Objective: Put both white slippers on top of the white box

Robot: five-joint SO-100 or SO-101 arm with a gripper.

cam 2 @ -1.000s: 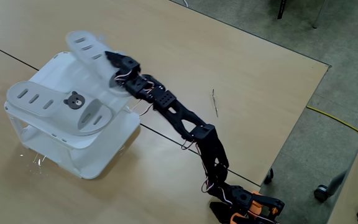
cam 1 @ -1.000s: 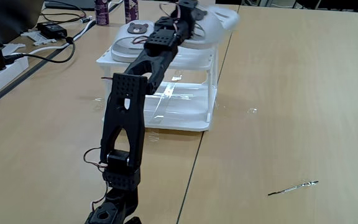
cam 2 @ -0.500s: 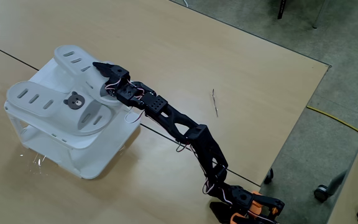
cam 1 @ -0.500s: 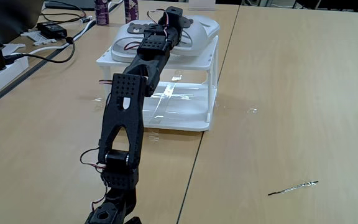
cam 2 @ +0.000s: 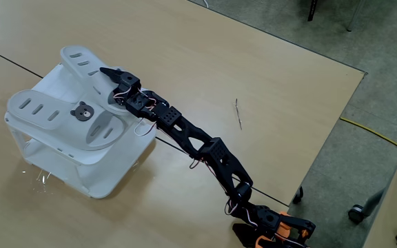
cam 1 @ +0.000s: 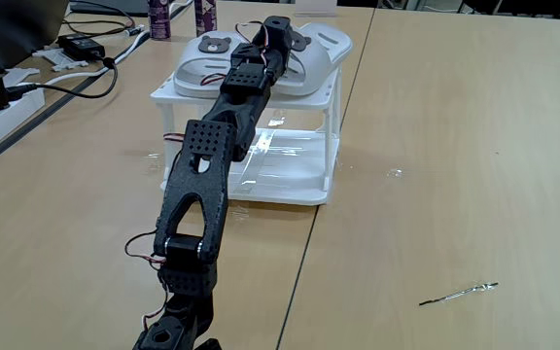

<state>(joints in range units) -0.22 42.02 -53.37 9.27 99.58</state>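
White slippers (cam 2: pixel 81 103): light, bendy rubber, both on white box (cam 2: pixel 81 169); grasp by strap. Gripper (cam 2: pixel 113 79) over far slipper, jaw state unclear.

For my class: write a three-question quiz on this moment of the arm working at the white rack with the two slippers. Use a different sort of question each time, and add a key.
1. True or false: both white slippers lie on the slatted top of the white box.
2. Multiple choice: in the high fixed view, where is the gripper? A) on the bare table; B) over the slipper farther from the camera; C) beside the thin metal rod.
3. Fill the gap: the badge on the nearer slipper shows the face of a ____.

Key: 1 true; 2 B; 3 bear.
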